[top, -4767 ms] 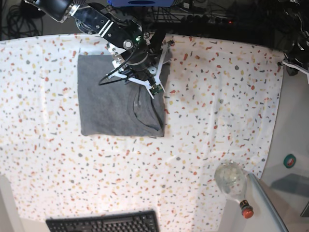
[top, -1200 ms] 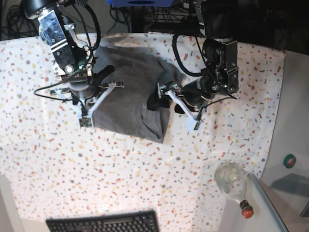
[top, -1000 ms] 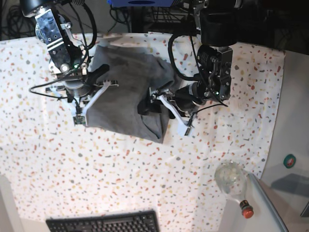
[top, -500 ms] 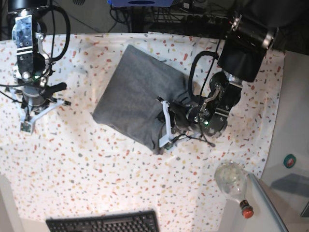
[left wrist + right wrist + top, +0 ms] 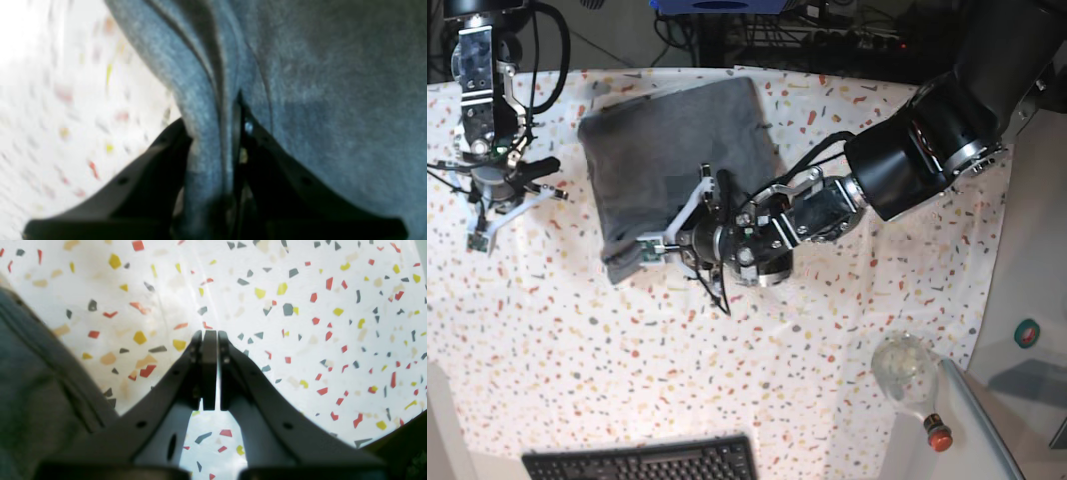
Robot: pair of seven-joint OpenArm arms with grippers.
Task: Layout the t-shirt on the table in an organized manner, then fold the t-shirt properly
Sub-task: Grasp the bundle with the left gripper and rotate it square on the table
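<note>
**Grey shirt pinched by one pincer**

While the folded heather-grey soft cotton t-shirt [image 5: 667, 160] lies on the big flat desk with the white cloth full of red, yellow and grey flecks [image 5: 847, 330], the left pincer [image 5: 649, 247] is clenched on its thick edge. From the left wrist camera, a roll of grey cloth [image 5: 206, 110] runs right between the two black fingers [image 5: 156, 160], and the rest of the shirt spreads out to one side of this pincer. That picture is blurry, so small things on the cloth cannot be made out.

The left arm reaches in low across the desk, and the shirt's lower corner sits at its tip. Most of the shirt lies beyond that pincer, toward the far side of the desk.

The right pincer [image 5: 489, 215] is clenched too, but it grips nothing. From the right wrist camera, its two dark fingers [image 5: 210, 366] press together over bare speckled cloth. A bit of the grey shirt [image 5: 30, 380] shows just beside it. From above, this pincer stands apart from the shirt, with a strip of desk between them.

A black keyboard [image 5: 642, 460] and a clear bottle with a red cap [image 5: 912, 380] lie well apart from both pincers.
</note>
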